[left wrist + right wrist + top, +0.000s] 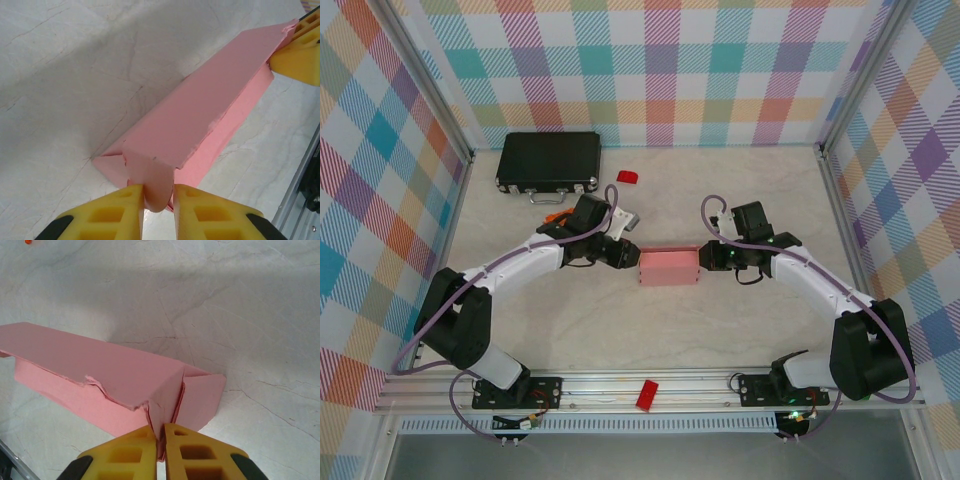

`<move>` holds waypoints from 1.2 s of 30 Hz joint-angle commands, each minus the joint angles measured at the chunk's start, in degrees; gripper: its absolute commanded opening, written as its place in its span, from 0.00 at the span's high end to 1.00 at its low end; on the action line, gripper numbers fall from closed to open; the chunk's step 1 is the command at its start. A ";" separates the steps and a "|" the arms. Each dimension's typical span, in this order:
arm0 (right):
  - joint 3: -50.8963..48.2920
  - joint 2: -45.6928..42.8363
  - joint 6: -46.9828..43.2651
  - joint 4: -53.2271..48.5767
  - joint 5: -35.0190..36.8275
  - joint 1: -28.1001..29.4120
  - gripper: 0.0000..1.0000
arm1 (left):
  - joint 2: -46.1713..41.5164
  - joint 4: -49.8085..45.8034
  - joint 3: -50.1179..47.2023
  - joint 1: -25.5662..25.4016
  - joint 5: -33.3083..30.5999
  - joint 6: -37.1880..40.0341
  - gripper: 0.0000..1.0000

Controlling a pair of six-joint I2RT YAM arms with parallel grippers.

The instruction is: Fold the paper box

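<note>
The left gripper point(159, 200) and right gripper point(161, 440) each pinch an end flap of the paper box point(667, 268) in the middle of the desk point(570, 330); both flaps are best folded inward evenly and gently.

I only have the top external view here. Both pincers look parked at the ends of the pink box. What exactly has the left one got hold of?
Observer: In the left wrist view, the left pincer has a curled end flap of the paper box between its yellow fingers, and the flap touches both.
Operator: And the right one?
Observer: The right pincer is shut on the thin end flap at the opposite end.
Operator: Is the card intact?
Observer: No. The lid's long edge is ragged and torn, and it hangs over the front wall untucked.
</note>
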 commanded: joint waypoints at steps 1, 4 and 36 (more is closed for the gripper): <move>1.04 0.72 0.14 -0.77 -0.96 0.18 0.87 | -1.45 2.51 -0.04 -0.64 2.25 -1.44 0.78; 0.96 0.73 0.13 -0.58 -1.10 0.26 0.87 | -0.98 2.21 0.12 -0.64 2.58 -1.71 0.78; 2.19 0.36 0.00 -1.44 1.40 0.30 0.73 | -0.34 2.60 0.22 -0.67 1.87 -4.37 0.74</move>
